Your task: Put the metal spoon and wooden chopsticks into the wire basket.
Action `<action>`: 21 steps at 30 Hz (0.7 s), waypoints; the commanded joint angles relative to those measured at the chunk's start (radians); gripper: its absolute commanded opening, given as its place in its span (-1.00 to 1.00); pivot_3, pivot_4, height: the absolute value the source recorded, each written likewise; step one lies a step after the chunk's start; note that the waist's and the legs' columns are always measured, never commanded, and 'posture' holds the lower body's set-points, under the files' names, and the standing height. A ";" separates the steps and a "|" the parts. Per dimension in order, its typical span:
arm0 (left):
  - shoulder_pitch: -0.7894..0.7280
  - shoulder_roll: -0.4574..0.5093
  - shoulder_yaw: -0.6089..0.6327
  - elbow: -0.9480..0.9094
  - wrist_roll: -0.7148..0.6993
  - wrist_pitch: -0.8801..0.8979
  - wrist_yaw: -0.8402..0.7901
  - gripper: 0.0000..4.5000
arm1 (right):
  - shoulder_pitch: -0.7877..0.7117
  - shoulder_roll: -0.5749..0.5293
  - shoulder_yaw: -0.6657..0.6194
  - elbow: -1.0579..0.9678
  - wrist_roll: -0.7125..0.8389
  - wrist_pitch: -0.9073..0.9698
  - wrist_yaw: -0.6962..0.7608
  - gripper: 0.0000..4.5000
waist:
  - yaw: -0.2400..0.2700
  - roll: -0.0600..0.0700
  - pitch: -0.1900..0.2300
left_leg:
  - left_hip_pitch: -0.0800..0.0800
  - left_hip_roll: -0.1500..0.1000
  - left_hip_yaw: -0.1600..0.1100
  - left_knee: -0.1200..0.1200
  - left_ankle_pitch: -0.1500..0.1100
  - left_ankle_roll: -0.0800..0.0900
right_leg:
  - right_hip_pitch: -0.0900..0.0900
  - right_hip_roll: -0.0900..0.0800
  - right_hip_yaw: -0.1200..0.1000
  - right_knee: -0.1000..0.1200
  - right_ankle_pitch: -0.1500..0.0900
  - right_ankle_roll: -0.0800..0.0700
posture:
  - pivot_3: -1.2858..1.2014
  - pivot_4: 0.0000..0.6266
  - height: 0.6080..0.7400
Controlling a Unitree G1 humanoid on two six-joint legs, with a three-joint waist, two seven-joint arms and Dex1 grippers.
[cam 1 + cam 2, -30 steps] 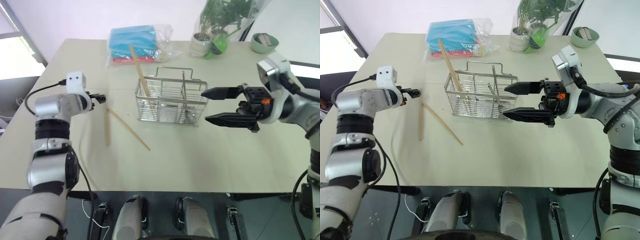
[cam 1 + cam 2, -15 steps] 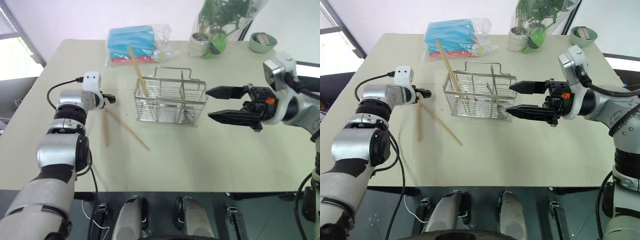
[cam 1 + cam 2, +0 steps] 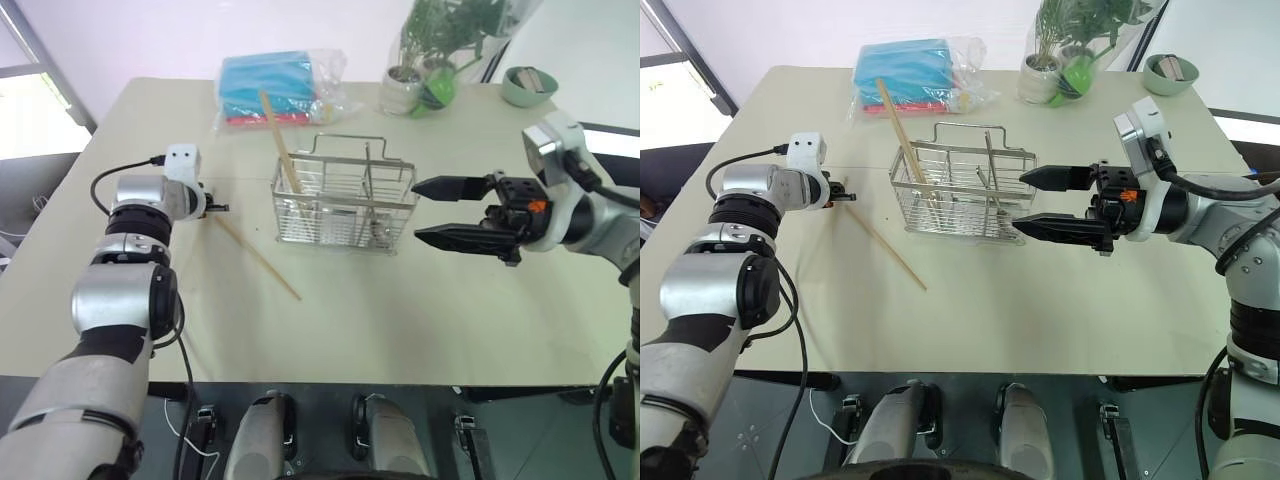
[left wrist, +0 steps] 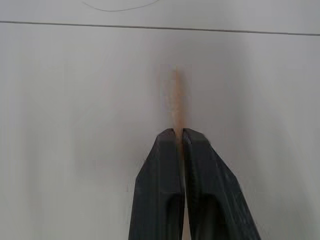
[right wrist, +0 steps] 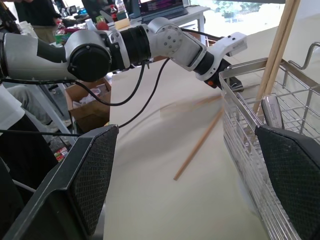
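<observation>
The wire basket (image 3: 345, 195) stands mid-table with two wooden chopsticks (image 3: 280, 140) leaning in its left half. Inside it, in the right wrist view, a shiny utensil end (image 5: 272, 111) looks like the metal spoon. Left of the basket, my left gripper (image 3: 220, 208) is low over the table and shut on a chopstick (image 4: 175, 100), whose tip sticks out past the fingers. Another chopstick (image 3: 258, 260) lies slanted on the table just by it. My right gripper (image 3: 416, 210) hovers open at the basket's right side, pointing at it, holding nothing.
At the back of the table (image 3: 400, 320) lie a blue packet in a clear bag (image 3: 270, 88), a potted plant (image 3: 405, 85) and a green bowl (image 3: 528, 85). Beyond the table's left edge sit a person (image 5: 20, 125) and clutter.
My left gripper has shut on the chopstick that lay pointing at the front edge; that stick no longer lies there. The slanted chopstick and my right gripper have stayed put.
</observation>
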 commanded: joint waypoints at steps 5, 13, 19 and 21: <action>-0.019 0.050 0.040 -0.005 0.008 -0.023 0.052 -0.99 | -0.017 -0.014 -0.007 0.001 -0.009 -0.018 0.000 1.00 | -0.002 0.000 0.000 | 0.000 0.000 0.000 0.000 0.000 0.000 | 0.000 0.000 0.000 0.000 0.000 0.000 | 0.03 -0.52 0.63; -0.058 0.094 0.238 -0.236 -0.121 -0.441 0.116 -0.99 | 0.001 -0.053 -0.033 0.018 -0.011 0.003 -0.010 1.00 | 0.001 -0.002 0.001 | -0.001 0.000 0.000 0.000 0.001 -0.002 | -0.001 0.000 0.000 0.000 0.000 0.000 | 0.03 -0.52 0.63; -0.131 -0.040 0.415 -0.583 -0.439 -0.425 0.038 -0.99 | 0.012 -0.066 -0.076 0.014 0.021 0.037 -0.048 1.00 | 0.004 -0.007 0.002 | -0.002 -0.001 0.000 0.001 0.001 -0.003 | 0.000 -0.003 0.000 -0.002 0.001 0.001 | 0.03 -0.52 0.63; -0.144 -0.091 0.407 -0.650 -0.487 -0.393 0.042 -0.99 | 0.018 -0.064 -0.086 0.010 0.027 0.041 -0.060 1.00 | 0.000 -0.006 0.002 | -0.001 -0.002 0.000 0.001 0.001 -0.002 | 0.002 -0.003 0.000 -0.002 0.001 0.002 | 0.03 -0.52 0.63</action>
